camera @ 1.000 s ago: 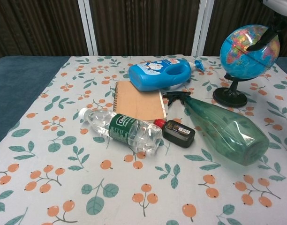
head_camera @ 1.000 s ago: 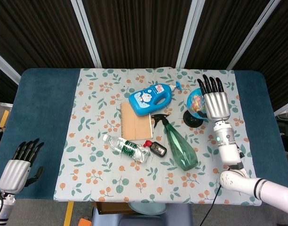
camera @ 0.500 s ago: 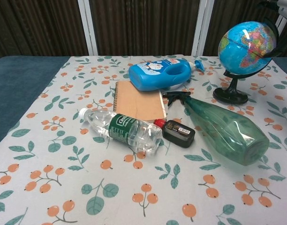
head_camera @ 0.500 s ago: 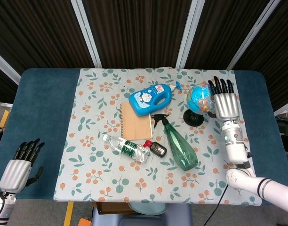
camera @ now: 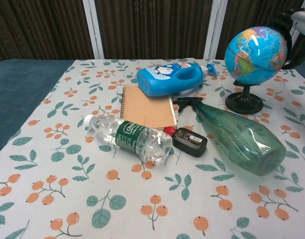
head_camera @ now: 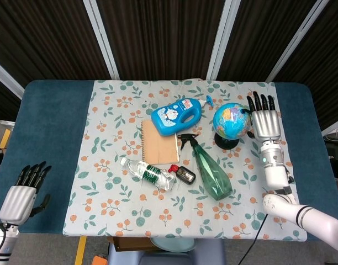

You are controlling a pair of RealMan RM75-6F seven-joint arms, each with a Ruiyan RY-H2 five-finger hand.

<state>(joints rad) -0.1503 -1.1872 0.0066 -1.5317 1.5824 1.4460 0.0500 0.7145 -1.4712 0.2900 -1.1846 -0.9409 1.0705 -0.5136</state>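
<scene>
My right hand [head_camera: 265,117] stands just right of a small blue globe [head_camera: 231,121] on a black stand. Its fingers are stretched out and apart, and the thumb lies at the globe's right side; whether it touches I cannot tell. The chest view shows the globe [camera: 255,50], with only a dark edge of the hand [camera: 296,19] at the top right corner. My left hand [head_camera: 21,194] hangs low at the front left, over the blue table [head_camera: 53,132], with its fingers extended and nothing in them.
On the flowered cloth [head_camera: 114,210] lie a blue detergent bottle [head_camera: 177,115], a brown spiral notebook [head_camera: 159,141], a green spray bottle [head_camera: 209,168], a clear water bottle [head_camera: 148,173] and a small black box [head_camera: 185,174].
My right hand has moved from over the globe to its right side. The globe has shifted slightly to the left. The left hand has barely moved.
</scene>
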